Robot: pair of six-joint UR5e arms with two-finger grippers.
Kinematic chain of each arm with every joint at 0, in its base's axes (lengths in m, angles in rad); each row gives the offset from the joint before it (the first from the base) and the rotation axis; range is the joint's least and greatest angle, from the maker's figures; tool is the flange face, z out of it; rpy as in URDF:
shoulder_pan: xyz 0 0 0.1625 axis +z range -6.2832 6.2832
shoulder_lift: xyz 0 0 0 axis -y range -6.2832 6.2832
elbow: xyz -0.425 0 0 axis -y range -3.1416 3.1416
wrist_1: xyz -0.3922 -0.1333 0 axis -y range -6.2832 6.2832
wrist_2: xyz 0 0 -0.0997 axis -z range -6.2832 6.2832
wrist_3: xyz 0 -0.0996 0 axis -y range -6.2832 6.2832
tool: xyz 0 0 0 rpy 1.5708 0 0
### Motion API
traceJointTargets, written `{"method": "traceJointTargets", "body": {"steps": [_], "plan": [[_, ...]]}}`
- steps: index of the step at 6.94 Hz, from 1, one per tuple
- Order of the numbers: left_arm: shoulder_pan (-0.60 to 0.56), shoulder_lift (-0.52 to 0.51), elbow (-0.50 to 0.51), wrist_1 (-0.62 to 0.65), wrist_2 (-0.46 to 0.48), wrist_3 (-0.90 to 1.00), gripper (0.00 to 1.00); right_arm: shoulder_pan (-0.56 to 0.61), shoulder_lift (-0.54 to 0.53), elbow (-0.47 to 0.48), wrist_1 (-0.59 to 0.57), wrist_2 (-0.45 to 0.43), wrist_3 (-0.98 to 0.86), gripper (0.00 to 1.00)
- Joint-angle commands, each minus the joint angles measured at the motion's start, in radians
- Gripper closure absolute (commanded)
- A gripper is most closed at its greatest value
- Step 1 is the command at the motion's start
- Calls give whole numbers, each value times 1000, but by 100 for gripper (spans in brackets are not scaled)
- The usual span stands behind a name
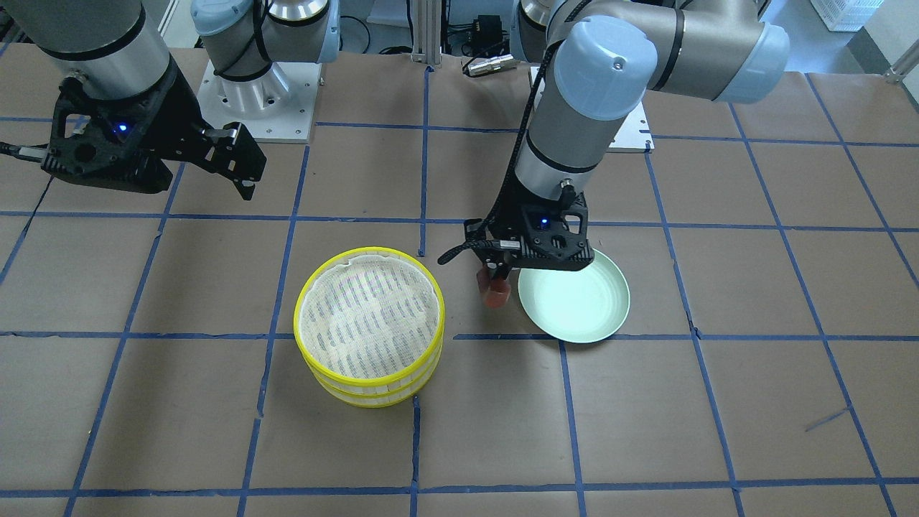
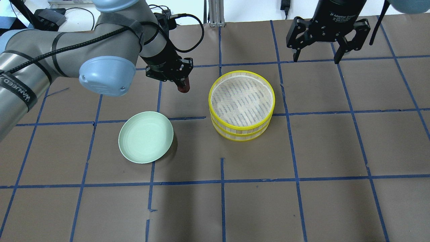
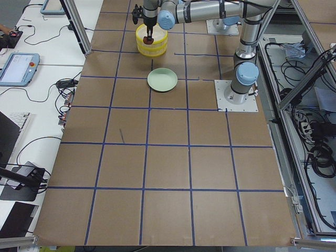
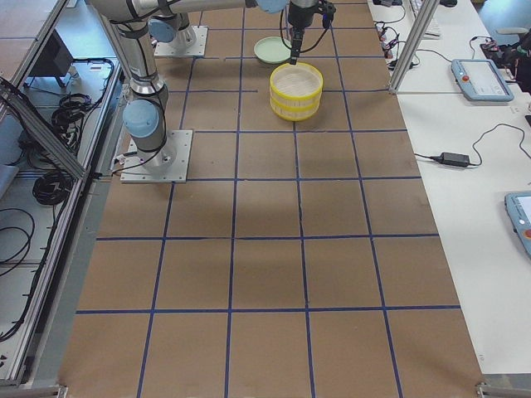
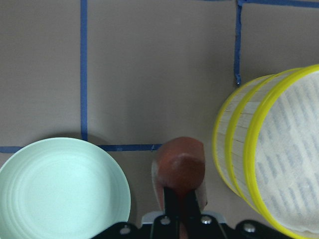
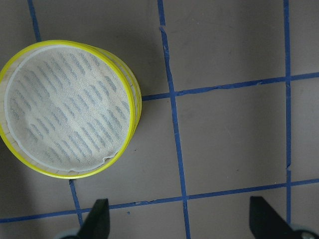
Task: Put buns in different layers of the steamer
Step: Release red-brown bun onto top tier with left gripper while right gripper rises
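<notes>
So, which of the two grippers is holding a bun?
The left gripper: it is shut on the reddish-brown bun. The right gripper hangs open and holds nothing.

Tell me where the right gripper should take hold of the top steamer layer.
The top steamer layer, probably by its yellow rim nearest the open right gripper, from straight above, one finger inside, one outside: it sits flat, open upward, seemingly too wide to span.
</notes>
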Motion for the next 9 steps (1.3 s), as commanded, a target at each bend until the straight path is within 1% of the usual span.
{"method": "traceJointTargets", "body": {"steps": [1,2,3,4,5,6,7,8,9], "plan": [[-97,-75,9,174,-89,-154,97,1,-5,42,-37,3,-4,0],[-142,-115,16,221,-87,-208,97,4,-8,45,-48,-7,-4,0],[-162,-134,21,221,-87,-253,69,4,-6,49,-82,-1,-12,0],[-170,-134,21,221,-83,-279,1,3,-6,51,-93,1,-34,0],[-170,-133,21,220,-78,-282,0,-5,-5,52,-93,2,-102,0],[-164,-118,22,219,-75,-232,0,0,-6,53,-93,-1,-98,0],[-138,-99,18,197,-20,-62,0,0,-6,54,-93,-2,-99,0],[-50,-91,21,131,55,130,0,0,-6,54,-93,-1,-99,0],[66,-58,22,44,58,288,0,0,-6,54,-93,-2,-99,0]]}}
